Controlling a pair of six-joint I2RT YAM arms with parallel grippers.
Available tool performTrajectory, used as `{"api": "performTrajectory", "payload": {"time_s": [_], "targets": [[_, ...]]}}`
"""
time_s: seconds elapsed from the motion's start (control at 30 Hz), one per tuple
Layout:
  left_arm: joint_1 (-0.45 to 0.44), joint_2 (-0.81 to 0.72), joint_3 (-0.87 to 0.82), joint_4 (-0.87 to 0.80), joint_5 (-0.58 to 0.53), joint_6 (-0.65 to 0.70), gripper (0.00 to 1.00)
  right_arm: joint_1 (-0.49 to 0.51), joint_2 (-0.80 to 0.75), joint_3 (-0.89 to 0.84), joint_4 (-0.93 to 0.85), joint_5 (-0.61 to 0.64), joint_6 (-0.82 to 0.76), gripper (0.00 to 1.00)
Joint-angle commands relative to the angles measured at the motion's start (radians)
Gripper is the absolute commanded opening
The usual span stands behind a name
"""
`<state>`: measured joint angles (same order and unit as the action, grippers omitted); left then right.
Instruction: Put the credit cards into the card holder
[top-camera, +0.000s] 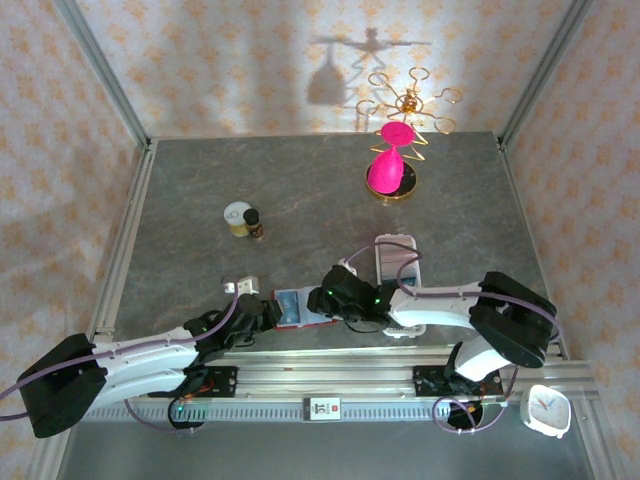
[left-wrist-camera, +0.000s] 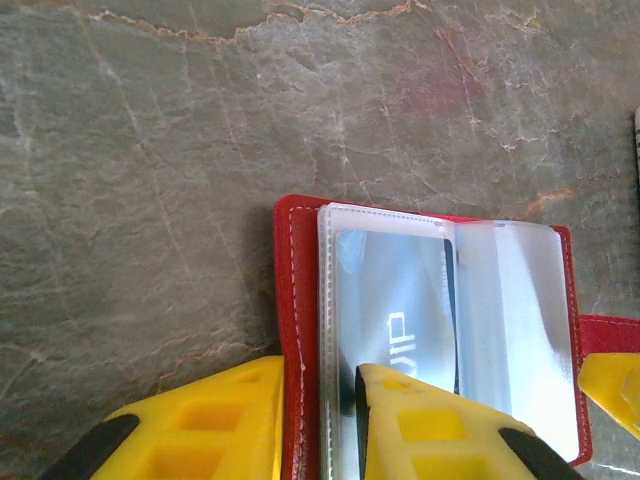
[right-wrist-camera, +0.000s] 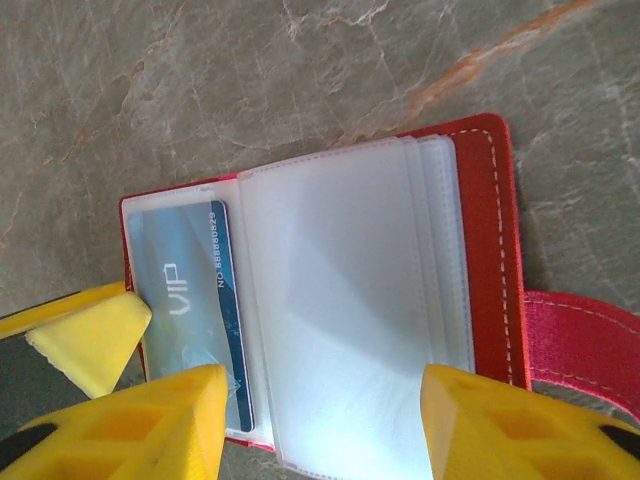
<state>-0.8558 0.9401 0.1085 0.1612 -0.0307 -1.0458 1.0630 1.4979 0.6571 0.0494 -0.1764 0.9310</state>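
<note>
1. Red and leather-look, the card holder (top-camera: 300, 308) is lying open and flat on the grey marbled table (top-camera: 200, 200), close to the near edge and between my 2 arms.
2. Its clear plastic sleeves (right-wrist-camera: 340, 300) are fanning out across the open covers. 1 blue credit card (right-wrist-camera: 185, 300) marked VIP is sitting inside a sleeve at the end nearest my left pincer (left-wrist-camera: 320, 380).
3. My left pincer is straddling that end of the holder. 1 yellow finger (left-wrist-camera: 200, 420) is resting just outside the red cover's stitched edge, and the other is sitting on the sleeve over the card. The gap between them is narrow, and I cannot tell whether they are gripping the edge or only pressing down on it.
4. My right pincer (right-wrist-camera: 322, 385) is hovering over the holder with its jaws partly open, the 2 fingers spanning most of the sleeves.
5. The red snap tab (right-wrist-camera: 585, 335) is sticking out from the cover at the end away from the card.
6. In the top view, a white tray (top-camera: 397, 255) is lying on the table just behind my right arm, and a small bottle (top-camera: 253, 222) is standing farther back on the left.
</note>
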Motion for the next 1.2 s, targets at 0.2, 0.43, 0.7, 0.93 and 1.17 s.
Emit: {"api": "performTrajectory", "payload": {"time_s": [0.2,0.43,0.7,0.93,1.17], "targets": [[-0.006,-0.002,-0.019,-0.098,0.013,0.010,0.26,0.025,0.061,0.019,-0.024,0.009,-0.008,0.56],[-0.006,-0.029,-0.025,-0.113,-0.004,0.004,0.26,0.028,0.063,0.022,0.107,-0.060,0.019,0.59],[-0.006,-0.035,-0.029,-0.116,-0.006,-0.002,0.26,0.028,0.125,0.071,0.173,-0.107,0.027,0.59],[-0.006,-0.044,-0.035,-0.117,-0.014,-0.014,0.26,0.028,0.132,0.073,0.246,-0.133,0.045,0.59],[-0.006,-0.066,-0.036,-0.118,-0.019,-0.026,0.26,0.028,0.169,0.079,0.322,-0.167,0.068,0.59]]}}
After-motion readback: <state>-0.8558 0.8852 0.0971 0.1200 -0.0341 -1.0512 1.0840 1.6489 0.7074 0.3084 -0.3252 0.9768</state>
